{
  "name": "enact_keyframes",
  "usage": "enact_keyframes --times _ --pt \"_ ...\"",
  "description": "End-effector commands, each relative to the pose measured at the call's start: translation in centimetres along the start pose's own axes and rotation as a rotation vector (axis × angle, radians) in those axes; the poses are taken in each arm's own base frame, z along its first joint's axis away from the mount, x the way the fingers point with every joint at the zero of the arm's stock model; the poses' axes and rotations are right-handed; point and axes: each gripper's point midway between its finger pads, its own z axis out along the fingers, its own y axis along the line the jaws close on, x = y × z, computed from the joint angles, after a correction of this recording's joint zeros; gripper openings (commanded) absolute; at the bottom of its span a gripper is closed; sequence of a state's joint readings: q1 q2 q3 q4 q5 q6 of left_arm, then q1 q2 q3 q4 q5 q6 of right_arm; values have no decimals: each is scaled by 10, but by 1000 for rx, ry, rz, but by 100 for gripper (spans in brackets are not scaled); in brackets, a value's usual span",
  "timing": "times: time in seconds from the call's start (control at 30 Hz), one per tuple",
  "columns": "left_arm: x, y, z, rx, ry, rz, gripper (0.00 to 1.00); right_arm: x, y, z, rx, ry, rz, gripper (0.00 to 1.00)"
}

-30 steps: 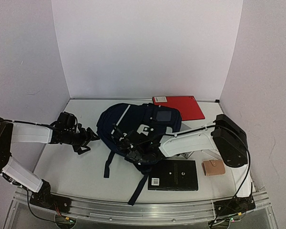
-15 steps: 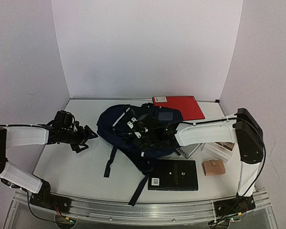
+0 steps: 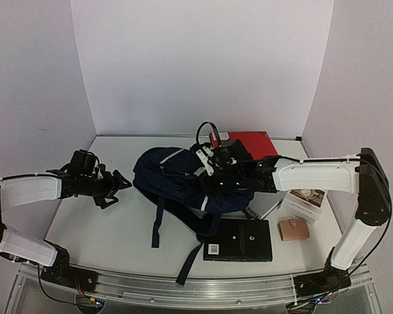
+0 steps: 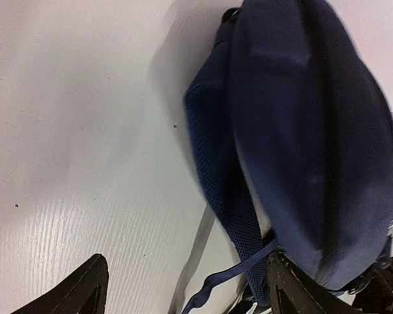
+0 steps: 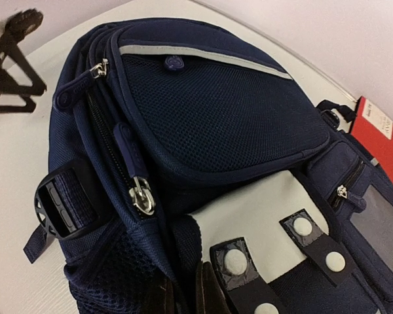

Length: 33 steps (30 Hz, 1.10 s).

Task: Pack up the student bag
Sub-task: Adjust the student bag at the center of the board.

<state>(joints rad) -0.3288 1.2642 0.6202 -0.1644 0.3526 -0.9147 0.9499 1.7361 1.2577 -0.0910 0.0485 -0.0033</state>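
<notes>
We see right gripper (image 5: 185,296) pinched shut on bag (image 3: 173,180) fabric near its top; left gripper (image 3: 120,189) wide, just apart from bag.

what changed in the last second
The right arm held the bag by its near edge and lifted that edge up and back. The left arm, book, wallet and red folder stayed put.
</notes>
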Motion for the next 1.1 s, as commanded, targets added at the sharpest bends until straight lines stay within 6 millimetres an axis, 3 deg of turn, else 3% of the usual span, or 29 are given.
enact_keyframes --times 0.0,0.1,0.17,0.2,0.23,0.3,0.33,0.4,0.5,0.63,0.77,1.07 --pt "-31 -40 -35 37 -113 95 86 -46 55 -39 -222 -177 -7 0" --pt "-46 -48 -47 10 -160 140 88 -19 74 -40 -258 -84 -31 3" --pt "-51 -49 -47 -24 -156 178 90 -18 75 -50 -265 -77 12 38" --pt "-53 -49 -43 -43 -140 197 90 -20 69 -55 -237 -85 55 60" --pt "-54 -47 -38 -65 -122 215 91 -24 60 -62 -202 -103 96 76" --pt "-55 -42 -28 -102 -86 244 91 -33 31 -76 -72 -149 197 94" --pt "-56 -42 -22 -112 -70 261 91 -36 16 -82 -21 -163 245 98" --pt "-58 -45 -15 -105 -58 281 92 -32 -15 -87 59 -161 348 98" --pt "-63 -53 -3 -78 -48 317 93 -11 -65 -85 160 -124 482 98" --pt "-75 -54 13 -112 -40 351 94 30 -103 -73 195 -44 607 98" --pt "-83 -49 30 -149 -24 364 93 61 -112 -61 177 33 661 98" --pt "-106 -38 68 -232 -14 394 87 112 -101 -42 145 148 721 98"
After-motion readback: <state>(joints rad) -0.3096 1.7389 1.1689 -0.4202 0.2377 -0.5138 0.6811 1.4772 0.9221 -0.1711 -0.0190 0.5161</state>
